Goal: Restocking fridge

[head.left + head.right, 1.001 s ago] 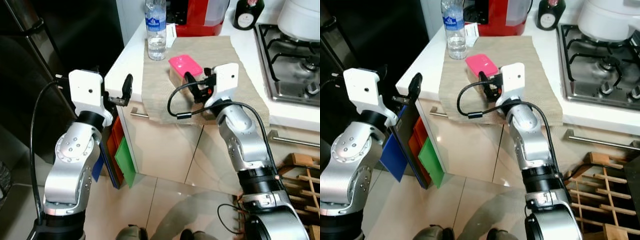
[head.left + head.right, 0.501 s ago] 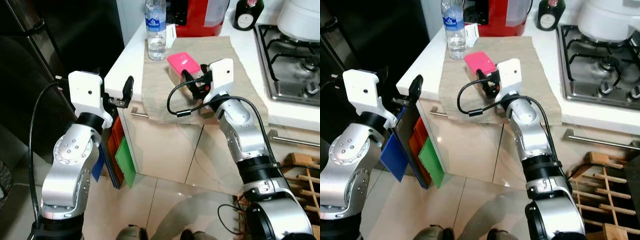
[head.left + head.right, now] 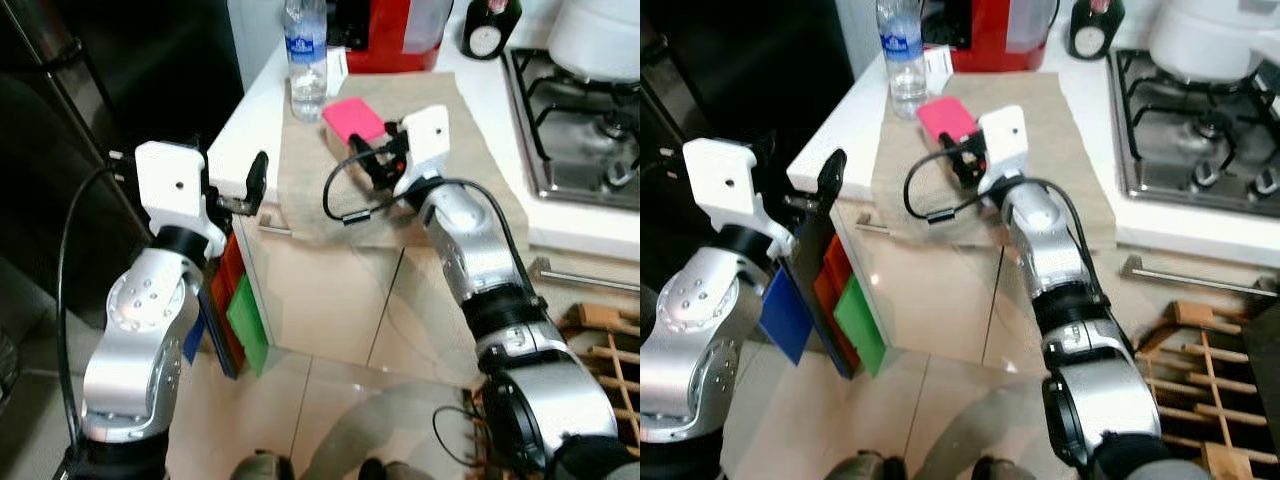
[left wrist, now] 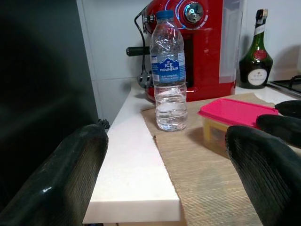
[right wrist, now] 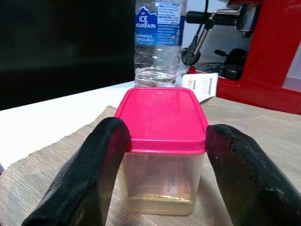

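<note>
Sitting between right gripper's (image 5: 162, 176) open jaws, nudged along the mat, pink-lidded container (image 5: 162, 141), left gripper (image 4: 169, 183) open

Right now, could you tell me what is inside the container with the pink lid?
Through the clear wall of the container, a thin yellowish layer shows at the bottom. The pink lid covers the top, so nothing more can be identified.

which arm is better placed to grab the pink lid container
Right. The right gripper already has its open fingers on either side of the pink-lidded container on the mat. The left gripper hangs off the counter's edge, open, farther away.
</note>
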### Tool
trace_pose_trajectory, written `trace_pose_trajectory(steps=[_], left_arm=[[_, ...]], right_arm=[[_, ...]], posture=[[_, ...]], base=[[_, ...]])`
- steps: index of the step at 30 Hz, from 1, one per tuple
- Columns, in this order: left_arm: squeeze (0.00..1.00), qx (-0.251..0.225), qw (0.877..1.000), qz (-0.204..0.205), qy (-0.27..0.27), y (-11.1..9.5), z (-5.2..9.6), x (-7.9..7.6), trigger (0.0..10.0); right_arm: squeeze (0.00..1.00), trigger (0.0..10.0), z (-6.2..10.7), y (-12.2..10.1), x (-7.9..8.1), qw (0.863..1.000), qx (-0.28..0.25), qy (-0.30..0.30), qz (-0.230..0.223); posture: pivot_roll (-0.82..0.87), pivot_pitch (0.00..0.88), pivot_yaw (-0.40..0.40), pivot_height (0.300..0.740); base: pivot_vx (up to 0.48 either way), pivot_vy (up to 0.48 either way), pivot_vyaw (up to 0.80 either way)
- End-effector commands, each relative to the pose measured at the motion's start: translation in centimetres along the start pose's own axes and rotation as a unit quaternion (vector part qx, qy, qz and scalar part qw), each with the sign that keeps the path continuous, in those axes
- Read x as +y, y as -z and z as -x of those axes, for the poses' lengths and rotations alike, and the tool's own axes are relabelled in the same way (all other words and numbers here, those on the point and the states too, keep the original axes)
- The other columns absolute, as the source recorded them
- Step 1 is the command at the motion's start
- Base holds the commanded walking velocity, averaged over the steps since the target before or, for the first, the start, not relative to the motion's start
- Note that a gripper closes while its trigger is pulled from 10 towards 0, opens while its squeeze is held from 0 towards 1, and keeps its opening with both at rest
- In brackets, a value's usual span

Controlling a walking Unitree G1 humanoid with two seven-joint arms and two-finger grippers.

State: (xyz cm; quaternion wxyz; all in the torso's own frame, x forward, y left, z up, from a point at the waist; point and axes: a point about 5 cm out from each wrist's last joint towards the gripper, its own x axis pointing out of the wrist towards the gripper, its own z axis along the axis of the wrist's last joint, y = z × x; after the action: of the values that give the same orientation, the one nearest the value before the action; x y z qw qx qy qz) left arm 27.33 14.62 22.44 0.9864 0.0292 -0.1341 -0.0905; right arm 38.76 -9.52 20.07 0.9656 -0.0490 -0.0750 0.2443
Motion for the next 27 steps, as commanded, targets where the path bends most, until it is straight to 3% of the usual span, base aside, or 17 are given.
trace_pose_trajectory(steps=[1, 4, 5, 6, 7, 8, 18, 19, 20, 21, 22, 27], left_arm=[[0.00, -0.001, 1.000, -0.004, -0.004, 0.0, -0.1, 0.0, 10.0], [0.00, -0.003, 1.000, -0.002, -0.013, 0.1, -0.1, -0.1, 10.0], [0.00, -0.003, 1.000, -0.002, -0.014, 0.1, -0.1, -0.1, 10.0], [0.00, -0.004, 1.000, -0.001, -0.015, 0.1, -0.1, -0.2, 10.0], [0.00, -0.004, 1.000, -0.001, -0.016, 0.1, 0.0, -0.3, 10.0], [0.00, -0.004, 1.000, 0.000, -0.018, 0.1, 0.0, -0.3, 10.0], [0.00, -0.008, 1.000, 0.006, -0.027, 0.3, -0.2, -0.6, 10.0], [0.00, -0.009, 1.000, 0.007, -0.027, 0.3, -0.2, -0.7, 10.0], [0.00, -0.009, 1.000, 0.007, -0.028, 0.3, -0.2, -0.8, 10.0], [0.00, -0.010, 0.999, 0.008, -0.029, 0.3, -0.1, -0.8, 10.0], [0.00, -0.010, 0.999, 0.010, -0.030, 0.3, 0.0, -0.8, 10.0], [0.00, -0.008, 0.999, 0.012, -0.029, 0.5, 0.0, -0.9, 10.0]], right_arm=[[0.00, 10.0, 0.1, 1.7, 0.4, 0.999, 0.040, -0.010, -0.010], [0.00, 10.0, -0.2, 1.6, 0.2, 0.999, 0.043, -0.010, -0.012], [0.00, 4.2, -0.2, 1.6, 0.2, 0.999, 0.044, -0.010, -0.012], [0.00, 4.2, -0.2, 1.6, 0.1, 0.999, 0.044, -0.010, -0.013], [0.00, 2.7, -0.3, 1.6, 0.1, 0.999, 0.045, -0.008, -0.014], [0.00, 0.0, -0.3, 1.7, 0.0, 0.999, 0.047, -0.008, -0.015], [0.00, 0.0, -0.3, 1.6, -0.4, 0.999, 0.046, -0.014, -0.005], [0.00, 1.5, -0.3, 1.3, -0.5, 0.999, 0.037, -0.010, 0.012], [0.00, 9.3, -0.3, 0.6, -0.7, 1.000, 0.018, -0.009, 0.018], [0.00, 10.0, -0.2, -0.4, -1.0, 1.000, -0.010, 0.003, 0.024], [0.00, 10.0, 0.1, -1.0, -1.2, 0.999, -0.031, 0.016, 0.016], [0.00, 10.0, 0.7, -1.0, -1.6, 0.998, -0.041, 0.049, -0.015]], posture=[[0.10, 0.120, 0.014, 0.740], [0.10, 0.123, -0.013, 0.740], [0.10, 0.122, -0.020, 0.740], [0.10, 0.122, -0.023, 0.740], [0.10, 0.122, -0.023, 0.740], [0.10, 0.122, -0.029, 0.740], [0.08, 0.119, -0.061, 0.740], [0.08, 0.121, -0.066, 0.740], [0.08, 0.121, -0.067, 0.740], [0.08, 0.123, -0.069, 0.740], [0.08, 0.125, -0.068, 0.740], [0.07, 0.126, -0.066, 0.740]], base=[[0.000, 0.000, 0.00], [0.000, 0.000, 0.00], [0.000, 0.000, 0.00], [0.000, 0.000, 0.00], [0.000, 0.000, 0.00], [0.000, 0.000, 0.00], [0.000, 0.000, 0.00], [0.000, 0.000, 0.00], [0.000, 0.000, 0.00], [0.000, 0.000, 0.00], [0.000, 0.000, 0.00], [0.000, 0.000, 0.00]])
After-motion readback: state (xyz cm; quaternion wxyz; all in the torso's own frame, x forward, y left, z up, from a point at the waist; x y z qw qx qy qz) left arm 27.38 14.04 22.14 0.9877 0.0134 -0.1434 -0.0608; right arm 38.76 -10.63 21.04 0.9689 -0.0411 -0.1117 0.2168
